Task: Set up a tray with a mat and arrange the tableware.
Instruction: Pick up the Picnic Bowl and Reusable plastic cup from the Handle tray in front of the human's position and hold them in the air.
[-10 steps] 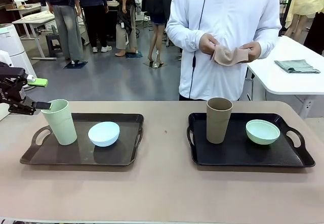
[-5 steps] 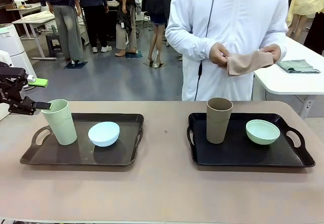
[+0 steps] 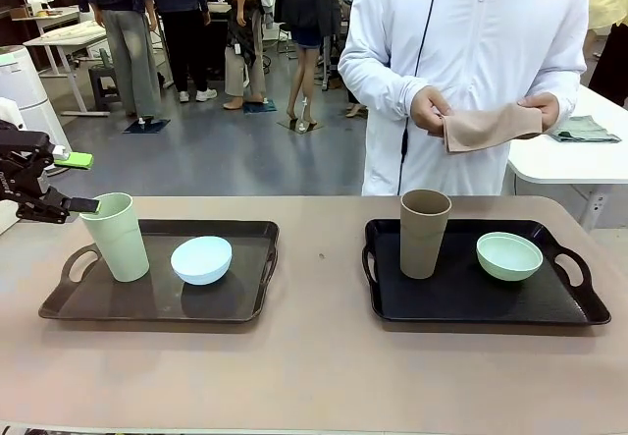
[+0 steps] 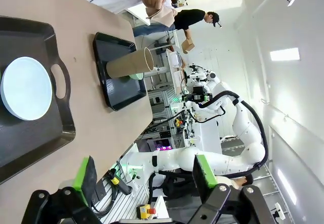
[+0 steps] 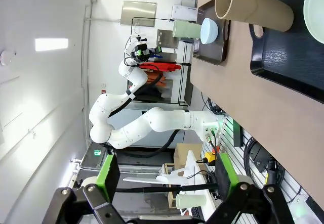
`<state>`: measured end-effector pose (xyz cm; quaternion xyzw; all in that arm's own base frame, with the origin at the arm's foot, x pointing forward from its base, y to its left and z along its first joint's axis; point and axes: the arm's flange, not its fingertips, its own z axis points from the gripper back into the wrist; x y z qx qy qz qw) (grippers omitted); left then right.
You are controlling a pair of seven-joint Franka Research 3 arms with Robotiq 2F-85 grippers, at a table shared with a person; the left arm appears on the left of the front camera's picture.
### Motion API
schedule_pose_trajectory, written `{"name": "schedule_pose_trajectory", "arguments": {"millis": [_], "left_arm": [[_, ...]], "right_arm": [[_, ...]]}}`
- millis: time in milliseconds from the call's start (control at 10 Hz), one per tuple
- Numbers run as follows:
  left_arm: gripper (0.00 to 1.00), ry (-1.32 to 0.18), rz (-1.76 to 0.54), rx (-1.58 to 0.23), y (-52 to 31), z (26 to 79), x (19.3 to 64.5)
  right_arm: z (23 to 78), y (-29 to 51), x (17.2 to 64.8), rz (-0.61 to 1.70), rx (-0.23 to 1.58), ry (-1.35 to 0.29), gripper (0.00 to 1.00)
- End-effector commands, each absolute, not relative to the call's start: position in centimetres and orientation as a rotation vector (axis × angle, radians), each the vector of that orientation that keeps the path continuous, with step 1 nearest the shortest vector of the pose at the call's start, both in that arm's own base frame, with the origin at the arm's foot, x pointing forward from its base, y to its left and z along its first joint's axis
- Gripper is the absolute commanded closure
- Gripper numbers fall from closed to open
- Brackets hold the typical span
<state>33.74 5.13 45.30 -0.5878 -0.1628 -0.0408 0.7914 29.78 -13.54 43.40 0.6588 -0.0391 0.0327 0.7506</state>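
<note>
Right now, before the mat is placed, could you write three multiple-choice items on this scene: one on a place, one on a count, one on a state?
1. Where does the brown cup stand?
A) on the right tray, beside the mint green bowl
B) on the left tray
C) on the bare table

2. How many trays lie on the table?
A) one
B) two
C) three

3. What is the state of the left gripper?
A) shut on a cup
B) open, holding nothing
C) shut on a cloth

Answers:
1 A: the brown cup and the mint green bowl share the right tray.
2 B: there is a left tray and the right tray.
3 B: in the left wrist view it stands wide open with nothing in it.
</note>
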Motion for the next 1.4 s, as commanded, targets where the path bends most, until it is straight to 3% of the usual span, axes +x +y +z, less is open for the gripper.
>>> {"name": "schedule_pose_trajectory", "arguments": {"millis": [0,1000,1300], "left_arm": [[0.0,-0.375,-0.098,-1.283,5.0,45.3,33.7],[0.0,-0.35,-0.088,-1.265,5.1,45.3,33.7],[0.0,-0.735,-0.537,-0.783,-6.2,56.4,32.8]], "right_arm": [[43.7,-13.7,29.6,0.07,1.418,-0.083,0.0],[43.4,-13.5,29.8,0.071,1.439,-0.085,0.0],[51.4,-10.5,31.3,0.098,1.057,-0.216,0.0]]}}
